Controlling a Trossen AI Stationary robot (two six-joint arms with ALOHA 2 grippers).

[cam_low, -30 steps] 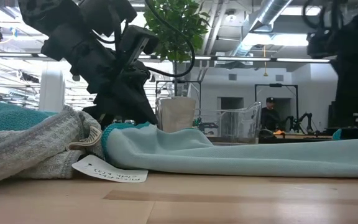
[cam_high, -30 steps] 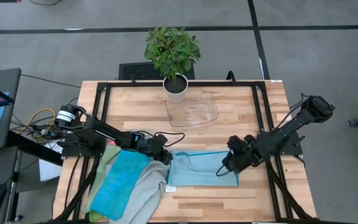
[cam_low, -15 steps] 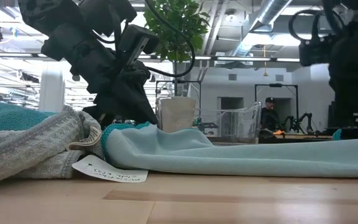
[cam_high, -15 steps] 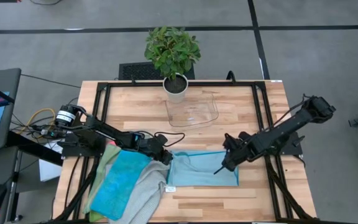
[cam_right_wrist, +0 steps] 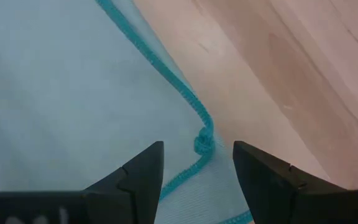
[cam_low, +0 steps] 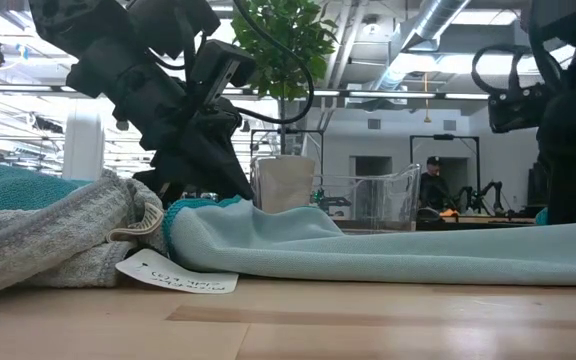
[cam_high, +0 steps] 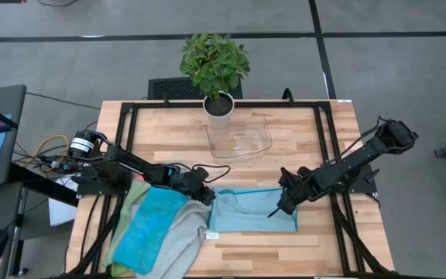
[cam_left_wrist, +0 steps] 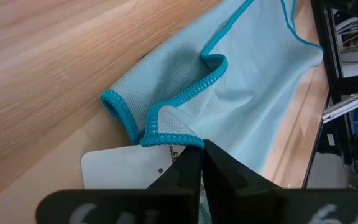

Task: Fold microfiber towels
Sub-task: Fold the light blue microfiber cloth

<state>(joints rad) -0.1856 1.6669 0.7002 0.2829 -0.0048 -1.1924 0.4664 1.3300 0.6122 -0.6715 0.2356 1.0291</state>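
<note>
a heap of towels (cam_high: 157,236) lies at the table's (cam_high: 300,132) front left: bright blue on top, grey under it, green at the far edge. just right of it the left gripper (cam_high: 205,195) is clamped shut on the left corner of the pale teal-edged towel (cam_high: 250,211). that towel lies flat, its long axis running left to right along the front edge. over its right part the right gripper (cam_high: 279,203) hovers, jaws apart, straddling the hem (cam_right_wrist: 194,106).
</note>
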